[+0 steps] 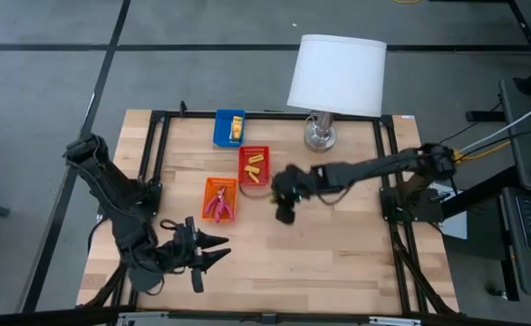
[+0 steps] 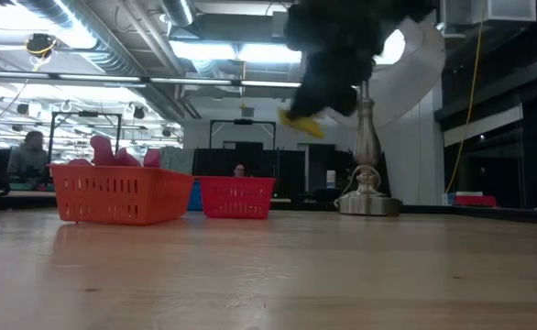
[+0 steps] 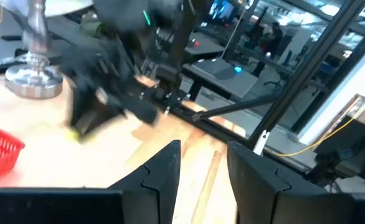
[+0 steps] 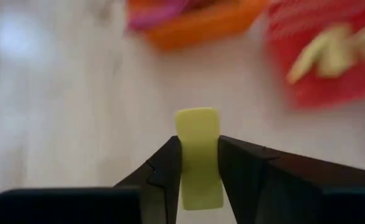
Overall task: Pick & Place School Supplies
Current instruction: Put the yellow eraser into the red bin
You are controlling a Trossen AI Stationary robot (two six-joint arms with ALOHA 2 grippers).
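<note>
1. Yellow stub [image 4: 199,155], small and blocky, is pinched between the fingers of the right pincer [image 4: 199,163], held above the table [image 1: 338,244] just beside the red tray [image 1: 254,166].
2. It looks light and stiff, maybe a bit smooth; the grip sits across its narrow middle, which seems right for so small a piece.
3. Red tray already holds pale yellow pieces; the orange tray [image 1: 220,198] holds pink-handled tools [image 1: 218,205].
4. Left pincer [image 1: 218,250] waits near the table's front edge, fingers parted and holding nothing.
</note>
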